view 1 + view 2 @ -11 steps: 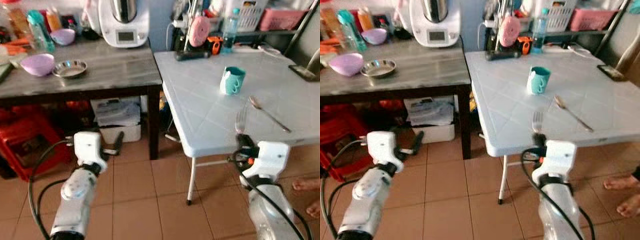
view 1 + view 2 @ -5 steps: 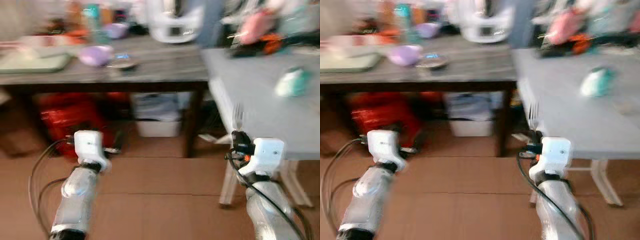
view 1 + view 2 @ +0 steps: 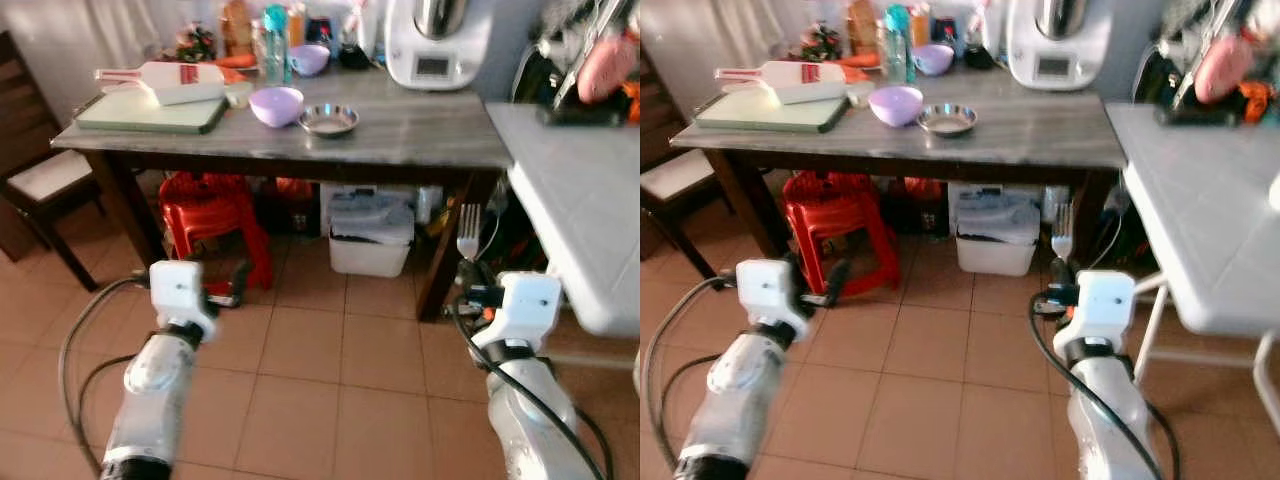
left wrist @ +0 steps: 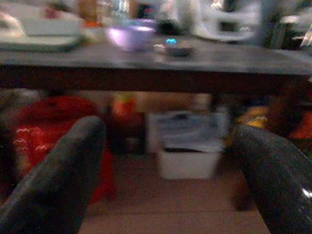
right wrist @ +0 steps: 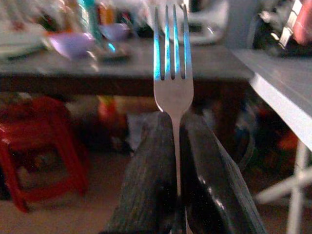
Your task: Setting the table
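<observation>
My right gripper (image 5: 176, 161) pinches a fork (image 5: 171, 73) by its handle, tines up, held over the tiled floor (image 3: 330, 370) in front of the grey table (image 3: 400, 130) and just beside the corner of the white table (image 3: 590, 220). My left gripper (image 4: 165, 161) hangs low with its fingers (image 4: 58, 180) spread wide and nothing between them. On the grey table sit a purple bowl (image 3: 276, 104), a small metal dish (image 3: 329, 120), a green cutting board (image 3: 150, 112) and a white kitchen machine (image 3: 432, 40). A red stool (image 3: 212, 215) and a white box (image 3: 372, 232) stand underneath.
</observation>
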Controlling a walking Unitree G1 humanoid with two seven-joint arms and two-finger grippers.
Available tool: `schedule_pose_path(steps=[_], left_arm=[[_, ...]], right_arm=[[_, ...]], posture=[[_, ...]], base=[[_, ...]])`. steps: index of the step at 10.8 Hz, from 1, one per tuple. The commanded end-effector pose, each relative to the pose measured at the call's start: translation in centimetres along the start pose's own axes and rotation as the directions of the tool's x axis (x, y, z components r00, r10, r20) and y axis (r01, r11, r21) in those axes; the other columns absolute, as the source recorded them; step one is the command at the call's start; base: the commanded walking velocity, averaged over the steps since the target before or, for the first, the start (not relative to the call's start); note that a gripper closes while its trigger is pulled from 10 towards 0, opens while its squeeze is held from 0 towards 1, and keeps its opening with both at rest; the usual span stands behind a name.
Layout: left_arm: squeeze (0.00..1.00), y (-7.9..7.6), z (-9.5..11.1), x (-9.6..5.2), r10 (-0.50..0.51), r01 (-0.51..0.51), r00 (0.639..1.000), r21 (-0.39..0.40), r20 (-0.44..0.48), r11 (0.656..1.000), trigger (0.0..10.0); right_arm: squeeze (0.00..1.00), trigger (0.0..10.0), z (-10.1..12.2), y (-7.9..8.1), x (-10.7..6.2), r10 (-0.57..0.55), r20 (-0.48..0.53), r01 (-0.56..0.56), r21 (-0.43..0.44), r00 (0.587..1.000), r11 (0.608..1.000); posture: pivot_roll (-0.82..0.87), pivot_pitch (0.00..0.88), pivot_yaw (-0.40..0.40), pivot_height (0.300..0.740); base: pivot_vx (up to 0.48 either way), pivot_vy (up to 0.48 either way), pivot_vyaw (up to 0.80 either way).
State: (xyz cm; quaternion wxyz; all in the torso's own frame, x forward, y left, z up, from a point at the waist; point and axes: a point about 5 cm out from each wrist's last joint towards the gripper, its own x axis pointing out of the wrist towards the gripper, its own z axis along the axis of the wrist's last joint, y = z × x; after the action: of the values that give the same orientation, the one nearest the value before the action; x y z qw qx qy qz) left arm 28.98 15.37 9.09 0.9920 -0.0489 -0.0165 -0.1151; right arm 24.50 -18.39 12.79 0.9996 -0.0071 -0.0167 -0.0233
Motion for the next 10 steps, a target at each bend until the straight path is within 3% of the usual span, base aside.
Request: schedule_pose_path(steps=[1, 5, 10], left_arm=[[0.0, 0.8, 0.5, 0.0, 0.016, -0.016, 1.0, 0.032, 0.007, 0.999, 10.0], [0.0, -0.4, 1.0, 0.1, -0.108, 0.108, 0.994, -0.013, 0.033, 0.994, 10.0], [0.0, -0.9, 1.0, 0.1, -0.149, 0.15, 0.988, -0.035, 0.039, 0.988, 10.0]], right_arm=[[0.0, 10.0, 0.7, 0.3, 0.2, 0.012, 0.033, -0.012, 0.009, 0.999, 1.0], [0.0, 10.0, 0.7, 0.6, 0.3, 0.013, 0.038, -0.013, 0.009, 0.999, 1.0], [0.0, 10.0, 0.7, 0.6, 0.6, 0.014, 0.044, -0.014, 0.006, 0.999, 1.0]], posture=[[0.04, 0.0, 0.019, 0.74], [0.04, 0.0, 0.022, 0.74], [0.04, 0.0, 0.022, 0.74]], base=[[0.0, 0.345, 0.0], [0.0, 0.0, 0.0], [0.329, 0.0, 0.0]])
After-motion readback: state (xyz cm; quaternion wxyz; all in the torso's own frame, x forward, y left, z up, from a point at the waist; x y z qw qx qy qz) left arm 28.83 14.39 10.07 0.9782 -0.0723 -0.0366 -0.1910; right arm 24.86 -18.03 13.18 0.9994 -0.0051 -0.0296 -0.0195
